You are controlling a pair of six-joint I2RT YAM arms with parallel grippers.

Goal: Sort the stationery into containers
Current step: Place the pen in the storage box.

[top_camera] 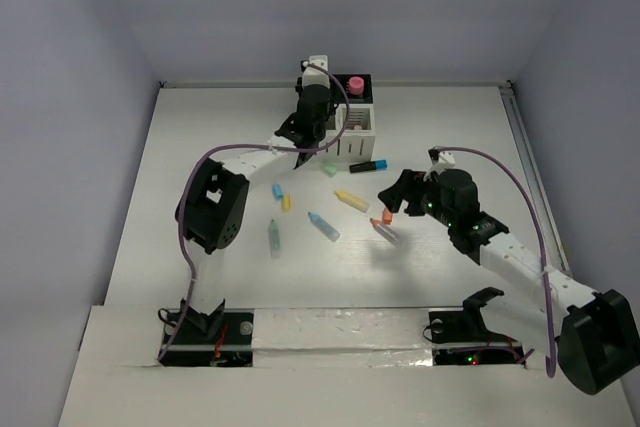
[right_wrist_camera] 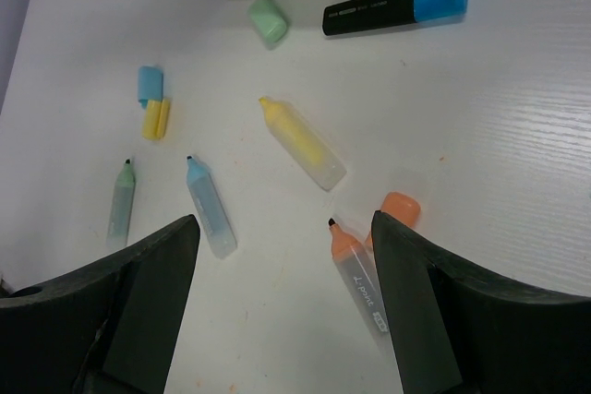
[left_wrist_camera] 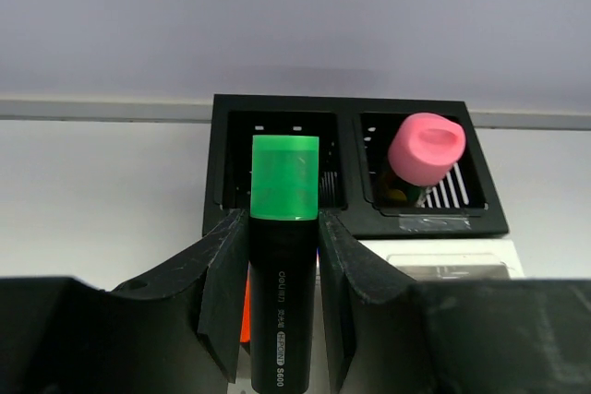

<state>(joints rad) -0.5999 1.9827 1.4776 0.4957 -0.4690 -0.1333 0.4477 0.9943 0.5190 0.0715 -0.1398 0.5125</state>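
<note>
Clamped in the left claw [left_wrist_camera: 283,219] is a black marker with a green cap [left_wrist_camera: 284,191]. The fingers [left_wrist_camera: 231,274] press on both sides of its barrel, closed only as far as its width. Its capped end points ahead and shows against the opening of the left black compartment of the desk organizer [left_wrist_camera: 349,168]. A pink-capped stubby marker [left_wrist_camera: 425,149] stands tilted in the right black compartment. White slatted compartments [top_camera: 365,125] sit on the near side of the black ones, at the far edge of the white worktop [top_camera: 200,147].

The right claw [right_wrist_camera: 284,223] hangs over the worktop with its jaws spread wide and nothing between them. Just below it lie an uncapped orange highlighter [right_wrist_camera: 360,279] and, beside its tip, a loose orange cap [right_wrist_camera: 399,209]. Further out, a pale yellow highlighter [right_wrist_camera: 300,145] lies diagonally, also uncapped. To the left lie a light blue highlighter [right_wrist_camera: 211,219] and a grey-green highlighter [right_wrist_camera: 120,205], both with tips bare. A small blue cap [right_wrist_camera: 150,83] and a small yellow cap [right_wrist_camera: 155,119] touch end to end. Near the organizer's white wall lie a mint green cap [right_wrist_camera: 268,20] and a black marker with a blue cap [right_wrist_camera: 392,9].
</note>
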